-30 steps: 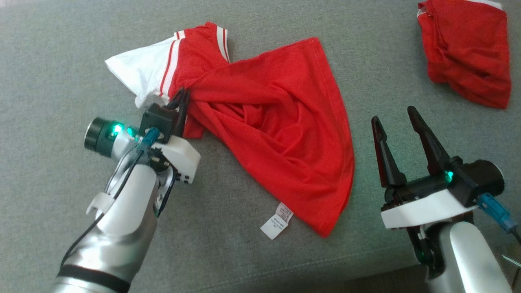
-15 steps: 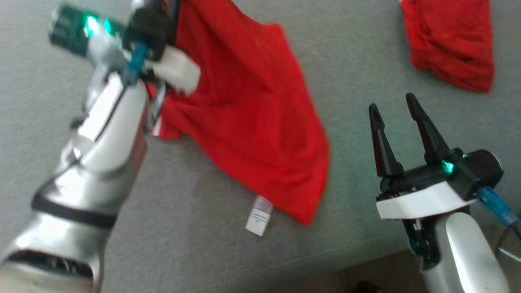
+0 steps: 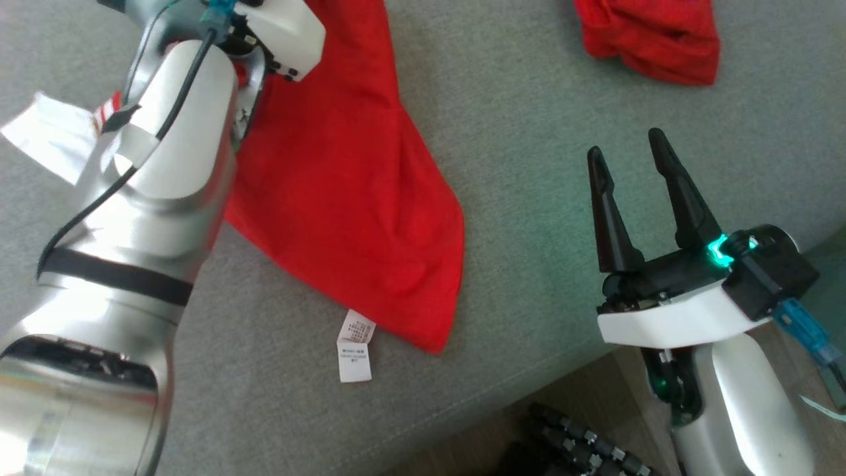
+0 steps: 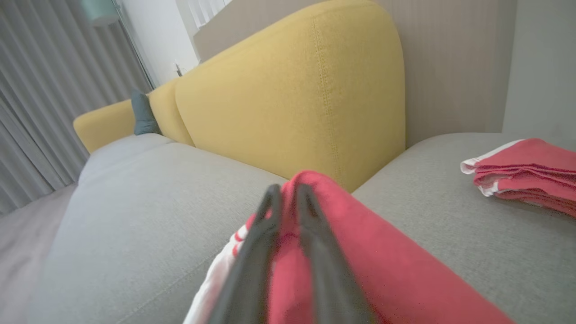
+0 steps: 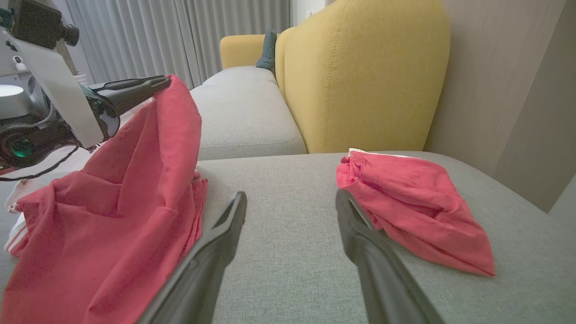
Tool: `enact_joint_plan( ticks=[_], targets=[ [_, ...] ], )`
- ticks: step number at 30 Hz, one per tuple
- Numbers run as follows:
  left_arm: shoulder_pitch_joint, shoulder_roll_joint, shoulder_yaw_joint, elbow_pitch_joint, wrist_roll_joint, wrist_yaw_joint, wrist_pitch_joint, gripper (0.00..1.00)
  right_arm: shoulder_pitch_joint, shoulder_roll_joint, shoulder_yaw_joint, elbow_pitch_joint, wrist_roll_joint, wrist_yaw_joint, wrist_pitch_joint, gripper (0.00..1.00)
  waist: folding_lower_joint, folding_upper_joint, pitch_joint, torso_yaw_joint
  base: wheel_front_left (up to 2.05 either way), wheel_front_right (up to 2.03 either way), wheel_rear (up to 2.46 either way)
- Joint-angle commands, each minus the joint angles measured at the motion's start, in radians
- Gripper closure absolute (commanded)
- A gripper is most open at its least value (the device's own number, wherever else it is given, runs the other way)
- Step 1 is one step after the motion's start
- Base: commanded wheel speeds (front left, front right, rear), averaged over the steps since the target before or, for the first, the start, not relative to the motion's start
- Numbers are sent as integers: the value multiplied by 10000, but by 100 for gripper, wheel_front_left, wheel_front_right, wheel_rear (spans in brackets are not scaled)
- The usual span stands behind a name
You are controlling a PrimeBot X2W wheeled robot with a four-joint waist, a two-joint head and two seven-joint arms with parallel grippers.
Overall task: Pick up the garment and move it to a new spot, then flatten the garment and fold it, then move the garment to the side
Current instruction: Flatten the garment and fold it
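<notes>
The garment (image 3: 344,185) is a red shirt with white sleeves, one sleeve (image 3: 46,135) showing left of my left forearm (image 3: 152,198). Its upper part is raised off the grey sofa seat while its lower hem and white label (image 3: 355,347) lie on the seat. My left gripper (image 5: 164,81) has opened a little on a fold of the garment (image 5: 112,211), which hangs from its tips. In the left wrist view the red cloth (image 4: 373,252) wraps the nearly closed left gripper (image 4: 284,189). My right gripper (image 3: 624,142) hovers open to the right of the garment, holding nothing (image 5: 290,195).
A second red garment (image 3: 651,36) lies bunched at the far right of the seat (image 5: 414,202). Yellow back cushions (image 4: 292,99) rise behind the seat. The seat's front edge (image 3: 462,410) runs below my right gripper, with floor beyond.
My left arm has risen and carried the gripped part of the garment up off the seat, stretching the cloth. The head camera has shifted. The right gripper stays open.
</notes>
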Motion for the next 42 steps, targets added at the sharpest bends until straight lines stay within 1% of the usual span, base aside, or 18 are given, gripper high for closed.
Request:
enact_joint_plan(
  ticks=[1, 5, 11, 16, 19, 23, 24, 27, 28, 30, 34, 35, 36, 37, 38, 39, 40, 42],
  targets=[
    [-395, 142, 173, -282, -56, -9, -48, 0, -246, 4, 187, -294, 67, -9, -96, 0, -1, 0, 153, -39, 0, 0, 0],
    [-222, 41, 182, -337, -309, -67, -48, 0, -281, 6, 62, -166, 107, -9, -197, 0, -1, 0, 67, 385, 0, 0, 0],
    [372, -137, 417, -452, -867, 3, -49, 0, -301, 7, -83, -23, -30, -9, -185, 0, -1, 0, -571, 1412, 0, 0, 0],
    [1264, -405, 581, 54, -1559, 9, -9, 0, -139, 8, -239, -37, -220, -9, 60, 0, -1, 0, -1277, 2206, 0, 0, 0],
    [1775, -542, 666, 455, -2021, 123, 235, 0, 34, 8, -328, -116, -311, -9, 253, 0, -1, 0, -1607, 2583, 0, 0, 0],
    [2215, -629, 652, 951, -2451, 377, 761, 0, 139, 8, -280, -276, -340, -9, 475, 0, -1, 0, -1756, 2744, 0, 0, 0],
    [2343, -652, 586, 1123, -2639, 453, 1033, 0, 173, 8, -270, -362, -347, -9, 543, 0, -1, 0, -1768, 2766, 0, 0, 0],
    [2527, -669, 486, 1253, -2956, 644, 1410, 0, 245, 8, -310, -437, -368, -9, 603, 0, -1, 0, -1776, 2782, 0, 0, 0],
    [2587, -671, 449, 1228, -3084, 723, 1481, 0, 276, 8, -331, -452, -373, -9, 618, 0, -1, 0, -1778, 2782, 0, 0, 0],
    [2676, -673, 378, 1183, -3208, 1017, 1524, 0, 333, 8, -364, -478, -376, -9, 629, 0, -1, 0, -1781, 2780, 0, 0, 0],
    [2806, -675, 262, 1253, -3368, 1241, 1631, 0, 367, 8, -299, -472, -334, -9, 623, 0, -1, 0, -1781, 2683, 0, 0, 0],
    [2799, -673, 284, 1294, -3391, 1304, 1589, 6, 348, 8, -257, -456, -314, -9, 621, 0, -1, 0, -1779, 2636, 0, 0, 0],
    [2778, -665, 312, 1339, -3401, 1387, 1528, 27, 335, 8, -228, -443, -294, -9, 616, 0, -1, 0, -1772, 2598, 0, 0, 0],
    [2748, -650, 350, 1371, -3406, 1480, 1430, 56, 326, 8, -212, -436, -278, -9, 610, 0, -1, 0, -1761, 2565, 0, 0, 0],
    [2726, -640, 377, 1400, -3406, 1566, 1327, 96, 326, 8, -214, -432, -272, -9, 603, 0, -1, 0, -1756, 2542, 0, 0, 0],
    [2726, -640, 377, 1400, -3406, 1566, 1327, 96, 326, 8, -214, -432, -272, -9, 603, 0, -1, 0, -1756, 2542, 0, 0, 0],
    [2717, -636, 393, 1444, -3418, 1609, 1265, 100, 338, 8, -228, -428, -275, -9, 598, 0, -1, 0, -1756, 2526, 0, 0, 0],
    [2733, -624, 433, 1537, -3477, 1627, 1158, 100, 390, 8, -282, -415, -304, -9, 588, 0, -1, 0, -1774, 2528, 0, 0, 0]
  ],
)
